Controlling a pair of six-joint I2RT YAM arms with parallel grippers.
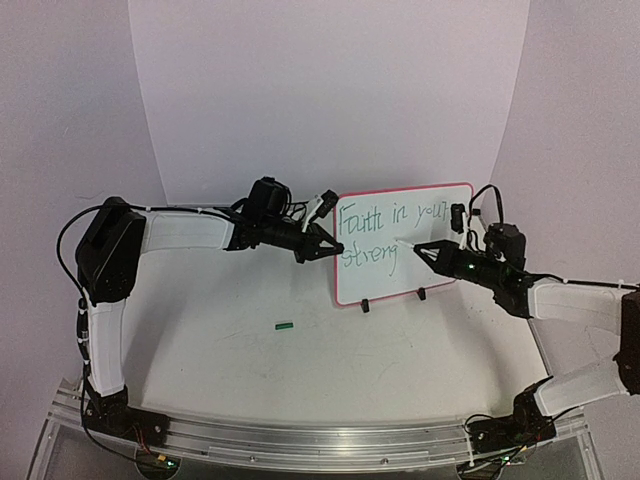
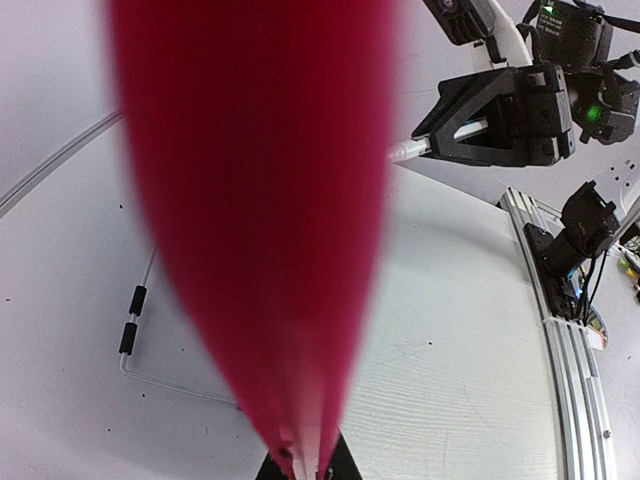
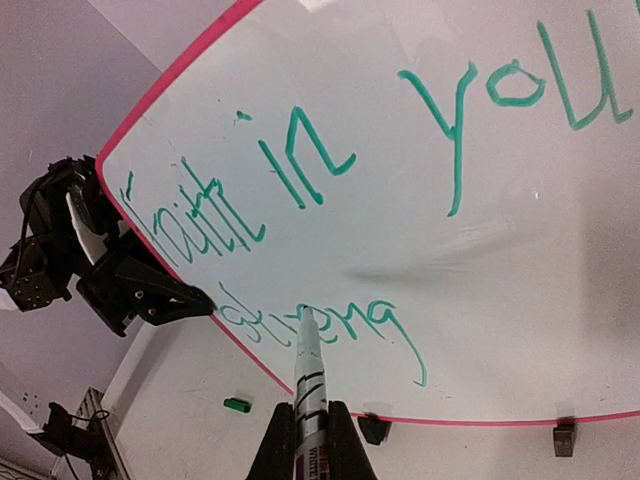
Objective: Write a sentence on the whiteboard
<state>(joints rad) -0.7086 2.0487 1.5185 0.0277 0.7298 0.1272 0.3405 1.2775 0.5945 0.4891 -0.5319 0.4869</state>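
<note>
Right end effector (image 3: pixel 307 418) narrow, clamped on marker (image 3: pixel 309 365). The marker tip is held off the whiteboard (image 1: pixel 440 262) straight ahead of it, at the second line of the sentence (image 3: pixel 300 185), which is green and reads "Faith in your / streng". Left end effector (image 1: pixel 333 247) closed on the board's red left rim, facing the right one. Board upright on two black feet on white desk (image 1: pixel 230 370). Green cap (image 1: pixel 285 325) lies on desk, below left end effector toward the bases, well apart. Pale curved backdrop (image 1: pixel 330 90) behind; metal rail (image 1: pixel 300 438) along the near edge.
</note>
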